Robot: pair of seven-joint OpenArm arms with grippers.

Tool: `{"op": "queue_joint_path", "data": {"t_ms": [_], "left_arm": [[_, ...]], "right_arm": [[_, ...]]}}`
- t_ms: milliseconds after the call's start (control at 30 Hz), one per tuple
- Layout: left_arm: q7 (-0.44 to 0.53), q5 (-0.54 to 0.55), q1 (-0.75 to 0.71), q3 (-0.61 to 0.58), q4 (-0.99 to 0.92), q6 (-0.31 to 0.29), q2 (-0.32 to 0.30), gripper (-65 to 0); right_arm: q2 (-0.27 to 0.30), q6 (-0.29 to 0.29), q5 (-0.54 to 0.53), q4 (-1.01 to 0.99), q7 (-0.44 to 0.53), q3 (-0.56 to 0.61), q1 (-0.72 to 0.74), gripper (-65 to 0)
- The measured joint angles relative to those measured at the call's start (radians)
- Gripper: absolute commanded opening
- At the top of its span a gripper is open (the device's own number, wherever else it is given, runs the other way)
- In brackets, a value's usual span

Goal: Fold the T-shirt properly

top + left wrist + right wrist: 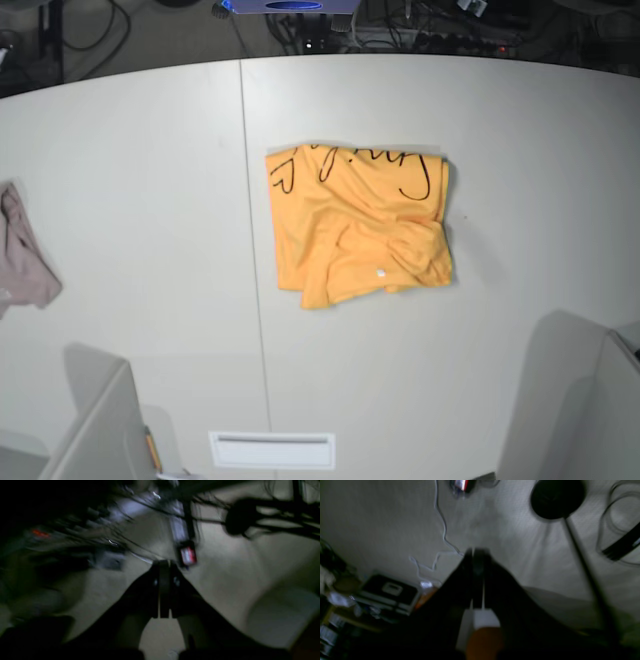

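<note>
Lying crumpled on the table (150,180), the T-shirt (355,225) sits far from both closed fingers (163,590).

Orange-yellow T-shirt (358,225), folded into a rough, rumpled rectangle just right of frame centre in the base view. Lies flat on the table, black cursive print along its upper edge, bunched wrinkles toward the lower right corner.

Base view overhead above table (150,200), wrist views blurred, facing floor
</note>
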State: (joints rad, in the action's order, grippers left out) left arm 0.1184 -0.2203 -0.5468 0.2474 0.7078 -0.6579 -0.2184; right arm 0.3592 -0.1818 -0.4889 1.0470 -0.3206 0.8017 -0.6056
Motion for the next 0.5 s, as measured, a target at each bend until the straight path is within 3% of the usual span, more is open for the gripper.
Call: {"op": "queue_joint_path", "data": {"t_ms": [67, 133, 233, 300, 433, 500], "left_arm": [[0.008, -0.047, 0.114, 0.002, -0.189, 0.008, -0.007, -65.0], [0.054, -0.113, 0.246, 0.005, -0.424, 0.062, -0.023, -65.0], [0.301, -0.231, 0.367, 0.006, -0.666, 0.182, -0.016, -65.0], [0.387, -0.357, 0.388, 0.006, -0.706, 0.266, 0.005, -65.0], [0.389, -0.552, 0.391, 0.014, -0.706, 0.341, 0.051, -65.0], [0.391, -0.561, 0.395, 0.016, -0.706, 0.341, 0.059, -65.0]], "right_arm": [[-0.098, 0.022, -0.005, -0.253, 0.128, 0.008, 0.086, -65.0], [-0.210, 0.005, 0.000, -0.575, 0.286, 0.004, 0.203, -65.0], [-0.344, 0.002, 0.000, -1.014, 0.592, 0.001, 0.367, -65.0], [-0.366, -0.014, -0.003, -1.047, 0.745, 0.001, 0.375, -65.0], [-0.401, 0.011, 0.003, -1.041, 0.763, 0.001, 0.349, -65.0], [-0.394, 0.011, 0.002, -1.042, 0.750, 0.001, 0.344, -65.0]]}}
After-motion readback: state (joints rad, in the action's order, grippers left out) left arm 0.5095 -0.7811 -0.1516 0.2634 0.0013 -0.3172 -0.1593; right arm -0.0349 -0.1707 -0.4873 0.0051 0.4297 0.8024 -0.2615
